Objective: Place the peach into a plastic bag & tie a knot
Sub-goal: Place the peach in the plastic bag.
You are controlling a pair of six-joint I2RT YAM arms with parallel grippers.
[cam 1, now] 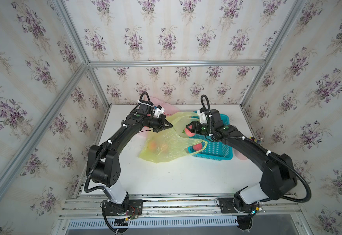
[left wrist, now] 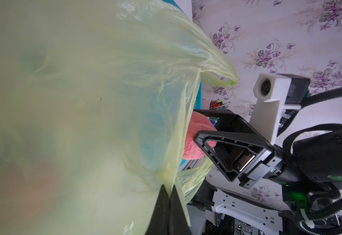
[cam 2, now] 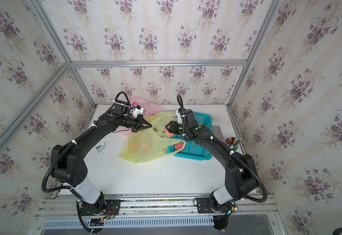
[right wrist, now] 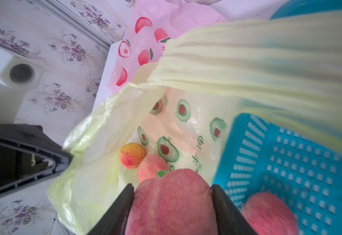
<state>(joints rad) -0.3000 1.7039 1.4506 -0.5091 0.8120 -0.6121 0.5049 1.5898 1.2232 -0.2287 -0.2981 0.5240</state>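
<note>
Peach is grasped between the jaws of the right gripper. It is poised at the open mouth of the plastic bag and not yet inside. The left gripper is clenched on a pinch of the bag's rim and holds that side up, so the mouth gapes toward the peach. The bag lies mid-bench toward the far edge, and one handle loop is draped over the near-left corner of the blue basket. The basket sits toward the right edge of the bench. The right wrist view shows an orange-toned peach and a pink peach already in the bag. A spare peach lies in the basket; can't tell whether it has to go in too. A pink bag lies unused by the far edge. Judged progress: bag opened and loading partly done. Left to do: release this peach into the bag, gather the loose handles, and tie the knot, which is not started.
</note>
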